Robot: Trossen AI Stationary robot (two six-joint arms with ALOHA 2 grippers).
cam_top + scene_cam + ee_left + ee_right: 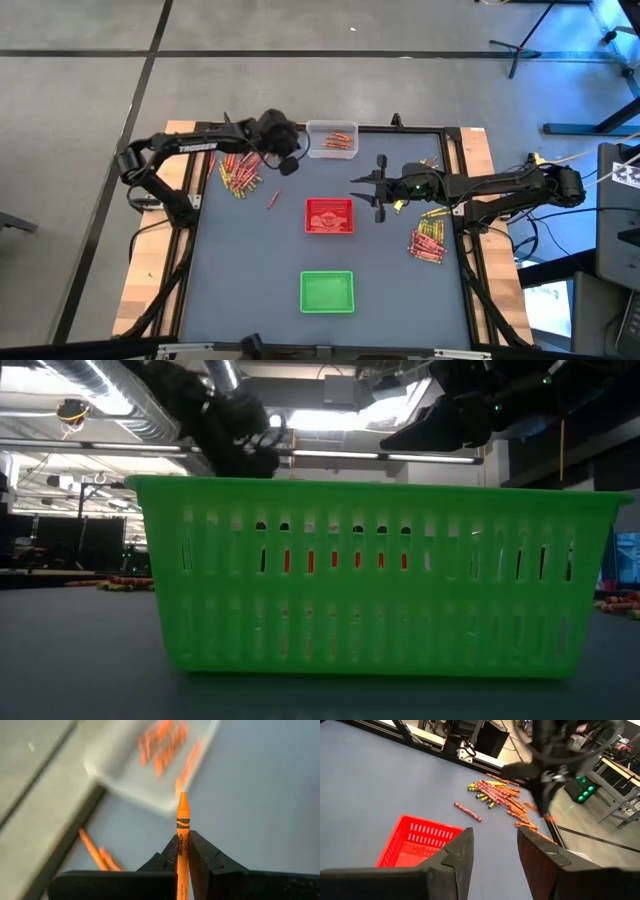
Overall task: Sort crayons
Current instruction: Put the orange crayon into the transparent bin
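**One orange crayon clamped, two piles loose on the bench**

One look from above: the left claw hangs just beside the clear tray, which holds orange crayons. A pile of crayons lies close behind that claw, and a single red crayon lies apart from the pile. The right claw hovers just beside the red tray, with a second pile back by its arm. The green tray sits well apart from both claws.

Low view: the green tray fills the middle — both arms show dark above its rim, and red shows through its slots.

Left wrist view: the left claw is closed tight on an orange crayon, whose tip points toward the blurred clear tray.

Right wrist view: the right claw stands parted, holding nothing. The red tray lies just ahead of one finger, the lone red crayon and the far pile beyond — the left arm hangs over them.
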